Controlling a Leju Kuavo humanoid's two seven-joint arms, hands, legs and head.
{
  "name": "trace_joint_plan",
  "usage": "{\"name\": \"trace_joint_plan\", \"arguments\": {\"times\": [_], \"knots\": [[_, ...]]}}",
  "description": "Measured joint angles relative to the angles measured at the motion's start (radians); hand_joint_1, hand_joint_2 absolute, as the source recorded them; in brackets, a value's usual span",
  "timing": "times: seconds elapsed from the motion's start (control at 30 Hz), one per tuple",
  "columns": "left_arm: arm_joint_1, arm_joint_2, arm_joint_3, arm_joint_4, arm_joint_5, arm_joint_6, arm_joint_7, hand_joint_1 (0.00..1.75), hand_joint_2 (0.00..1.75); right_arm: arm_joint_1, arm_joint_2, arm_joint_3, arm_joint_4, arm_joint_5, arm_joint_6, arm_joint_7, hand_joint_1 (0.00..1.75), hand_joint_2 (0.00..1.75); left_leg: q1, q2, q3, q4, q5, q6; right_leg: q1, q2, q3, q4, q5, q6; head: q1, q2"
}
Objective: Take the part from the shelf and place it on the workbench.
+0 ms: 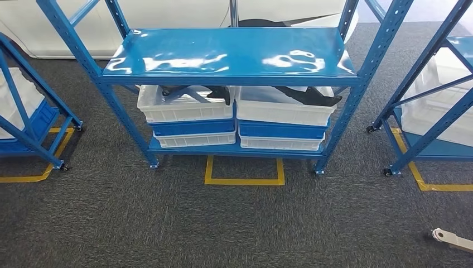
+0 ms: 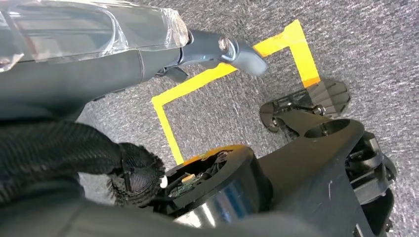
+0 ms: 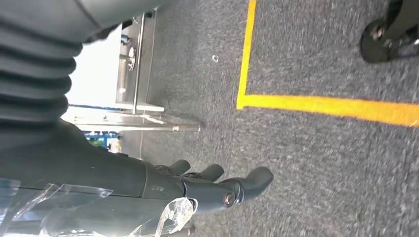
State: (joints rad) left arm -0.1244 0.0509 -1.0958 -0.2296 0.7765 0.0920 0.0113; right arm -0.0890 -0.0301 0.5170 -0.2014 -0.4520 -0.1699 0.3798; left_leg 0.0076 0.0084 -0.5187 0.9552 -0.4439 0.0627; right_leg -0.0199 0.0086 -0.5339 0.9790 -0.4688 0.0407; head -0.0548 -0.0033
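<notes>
The blue shelf (image 1: 228, 56) fills the upper centre of the head view, with dark parts (image 1: 312, 96) in its white bins (image 1: 187, 106). The left hand (image 2: 217, 52) and right hand (image 3: 217, 185) hang over grey carpet (image 1: 223, 223), fingers (image 3: 257, 177) loosely extended, gripping nothing.

Blue shelf (image 1: 228, 56), white and blue bins (image 1: 192, 120), dark grey speckled carpet (image 1: 223, 223), yellow tape square (image 1: 244, 180) centre frame.

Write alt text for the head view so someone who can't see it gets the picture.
A blue metal shelf stands on grey carpet, its glossy top bare. Its lower level holds stacked white and blue bins, the top ones containing dark parts. A yellow tape square marks the floor in front.
</notes>
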Motion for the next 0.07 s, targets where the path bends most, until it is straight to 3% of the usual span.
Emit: {"name": "trace_joint_plan", "arguments": {"times": [0.07], "knots": [[-0.002,0.000,0.000,0.000,0.001,-0.001,0.001,0.00,1.75,0.000,0.000,0.003,0.000,0.000,-0.002,0.001,0.00,1.75,0.001,0.000,0.001,-0.002,0.003,0.002,0.002,0.000,0.000,0.000,0.001,-0.003,0.000,0.000]]}}
